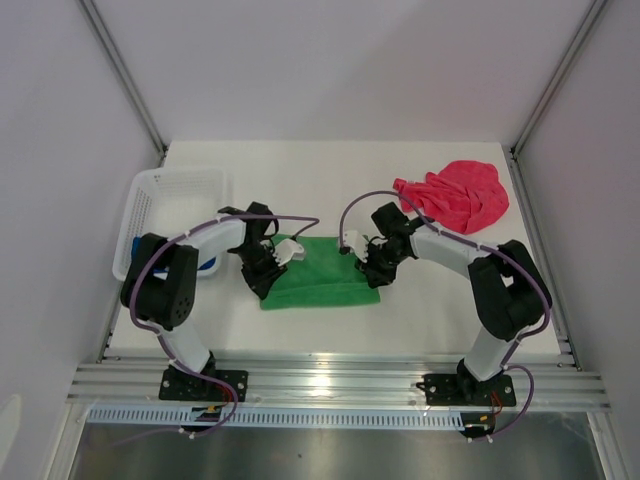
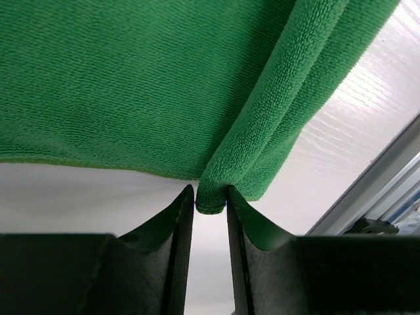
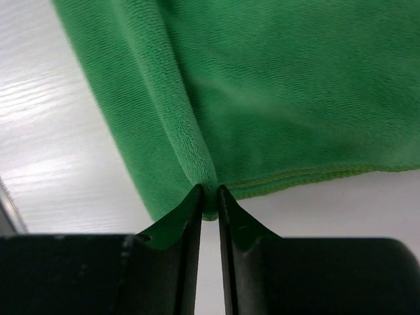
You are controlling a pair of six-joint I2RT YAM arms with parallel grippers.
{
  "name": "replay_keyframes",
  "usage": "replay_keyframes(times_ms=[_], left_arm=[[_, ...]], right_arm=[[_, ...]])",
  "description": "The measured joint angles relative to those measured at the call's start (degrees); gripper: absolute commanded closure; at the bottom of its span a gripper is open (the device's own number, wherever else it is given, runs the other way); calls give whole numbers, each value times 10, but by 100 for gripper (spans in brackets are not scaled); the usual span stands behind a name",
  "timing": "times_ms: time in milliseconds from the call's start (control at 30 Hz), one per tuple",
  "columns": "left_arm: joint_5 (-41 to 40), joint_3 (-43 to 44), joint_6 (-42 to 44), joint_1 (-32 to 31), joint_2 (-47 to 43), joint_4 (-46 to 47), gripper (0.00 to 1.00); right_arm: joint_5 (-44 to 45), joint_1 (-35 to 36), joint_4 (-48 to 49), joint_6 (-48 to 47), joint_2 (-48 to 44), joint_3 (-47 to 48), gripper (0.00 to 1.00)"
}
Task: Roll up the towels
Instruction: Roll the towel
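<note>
While the green towel lies spread, I find left gripper and right gripper each pinching its end fold.

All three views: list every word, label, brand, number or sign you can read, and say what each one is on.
No readable text in any view.
Green towel: plain cloth, no tag or print showing.
Pink towel: plain, no tag showing.
White basket: bare mesh, no label visible.
Any finer marking in the overhead view is too small to make out.
</note>
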Motion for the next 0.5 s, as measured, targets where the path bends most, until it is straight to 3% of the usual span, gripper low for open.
replay_keyframes(times_ms=[33, 233, 267, 300, 500], left_arm=[[-4, 0, -5, 0, 0, 3, 64], [-17, 12, -42, 4, -1, 22, 64], [-20, 14, -47, 5, -1, 26, 65], [-23, 17, -53, 5, -3, 29, 65], [-21, 40, -73, 9, -46, 26, 62]], right_arm=[[7, 0, 7, 9, 3, 0, 77], [64, -8, 45, 78, 14, 0, 63], [72, -10, 52, 93, 12, 0, 53], [82, -12, 57, 108, 9, 0, 34], [126, -22, 85, 160, -63, -5, 34]])
